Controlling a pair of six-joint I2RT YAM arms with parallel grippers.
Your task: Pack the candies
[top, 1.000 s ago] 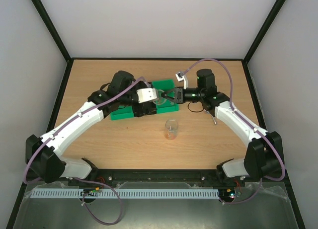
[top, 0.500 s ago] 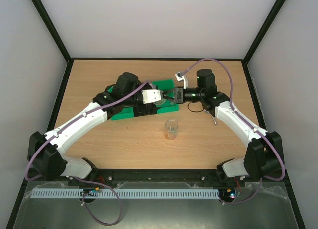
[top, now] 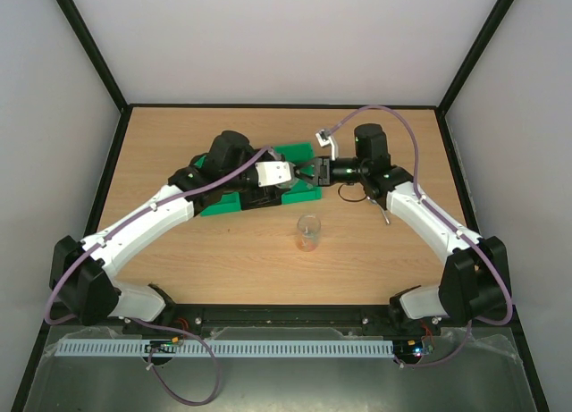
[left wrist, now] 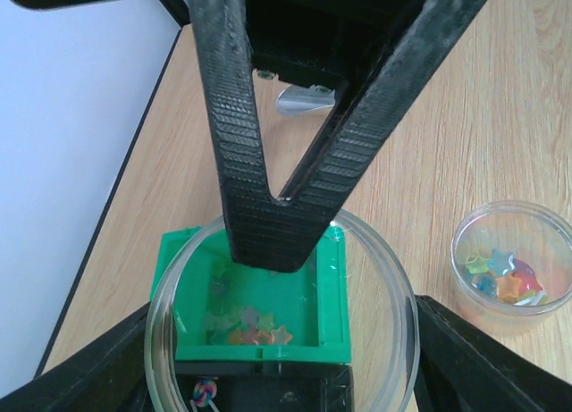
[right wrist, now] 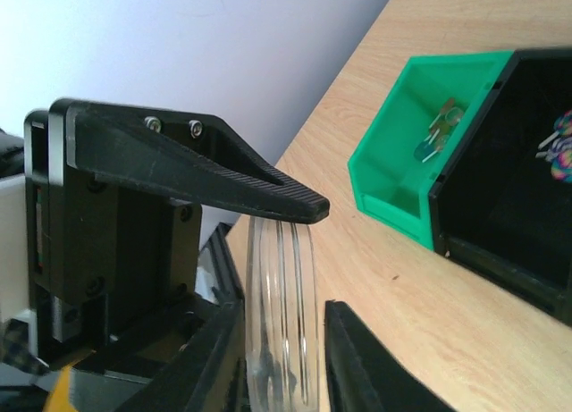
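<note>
Bearing a cup (top: 307, 222) of candies (left wrist: 502, 280), a pale wooden tabletop (top: 206, 260) between white walls (top: 286, 37).

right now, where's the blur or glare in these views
Left wrist: candies in the green bin look hazy through the clear lid, those in the cup sharper; right wrist: lid edge-on, pale streaks of glare; top external: even light, soft shadows, candies too small to resolve.

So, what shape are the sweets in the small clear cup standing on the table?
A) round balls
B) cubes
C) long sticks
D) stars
D: in the left wrist view, the sweets lying in the bottom of the clear cup have pointed star outlines, in several colours.
</note>
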